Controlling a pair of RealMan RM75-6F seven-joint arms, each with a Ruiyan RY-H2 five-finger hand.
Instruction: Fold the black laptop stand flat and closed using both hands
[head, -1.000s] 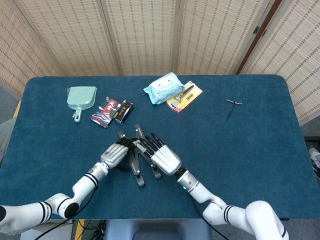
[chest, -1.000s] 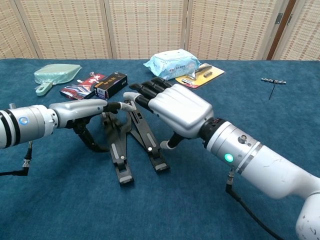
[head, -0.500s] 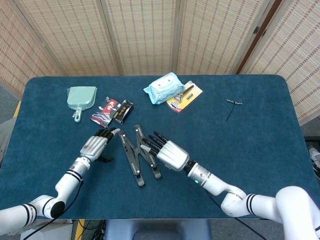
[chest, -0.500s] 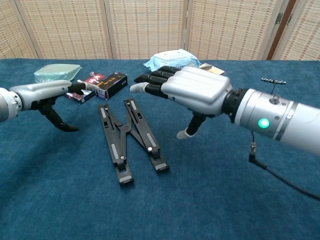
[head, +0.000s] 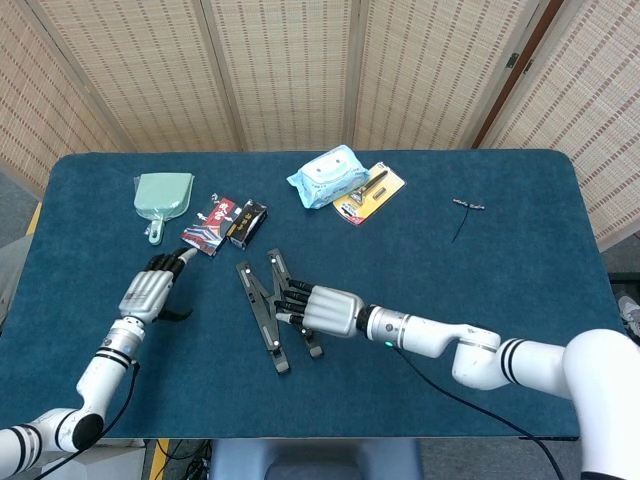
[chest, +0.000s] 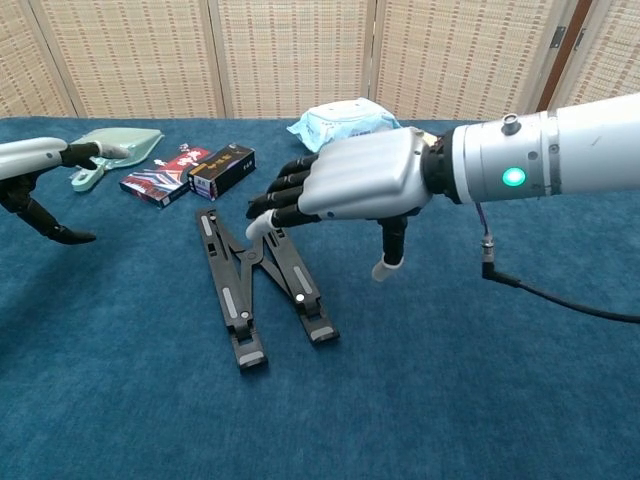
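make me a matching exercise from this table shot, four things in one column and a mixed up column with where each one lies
Things:
1. black laptop stand
2. green dustpan
3. blue wipes pack
4. small dark tool

Places:
A. alone on the cloth on the far right side
B. far left, beside the red and black packets
C. near middle, under the fingers of the right robot hand
D. far middle, next to the yellow card pack

Pairs: 1-C, 2-B, 3-D, 4-A
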